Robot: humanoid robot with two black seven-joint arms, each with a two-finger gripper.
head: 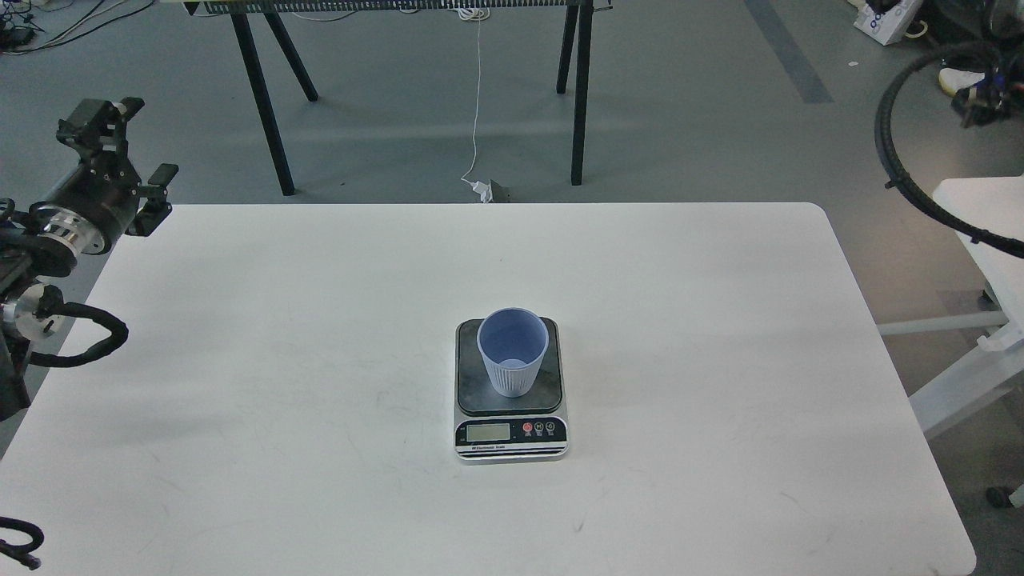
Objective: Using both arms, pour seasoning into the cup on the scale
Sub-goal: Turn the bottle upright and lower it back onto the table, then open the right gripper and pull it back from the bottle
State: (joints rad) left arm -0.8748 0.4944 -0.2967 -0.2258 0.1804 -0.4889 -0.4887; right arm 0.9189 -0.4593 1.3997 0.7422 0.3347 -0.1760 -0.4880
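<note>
The light-blue ribbed cup (513, 362) stands upright on the dark top plate of the small silver scale (510, 434), in the middle of the white table (320, 336). My left gripper (148, 138) is open and empty. It hangs over the table's far left corner, far from the cup. Of my right arm only a black cable loop (894, 164) and a dark part at the top right edge show. Its gripper is out of view. The yellow seasoning bottle is out of view.
Black trestle legs (260, 96) and a hanging white cord (477, 96) stand on the floor behind the table. A white side table (988, 216) stands off the right edge.
</note>
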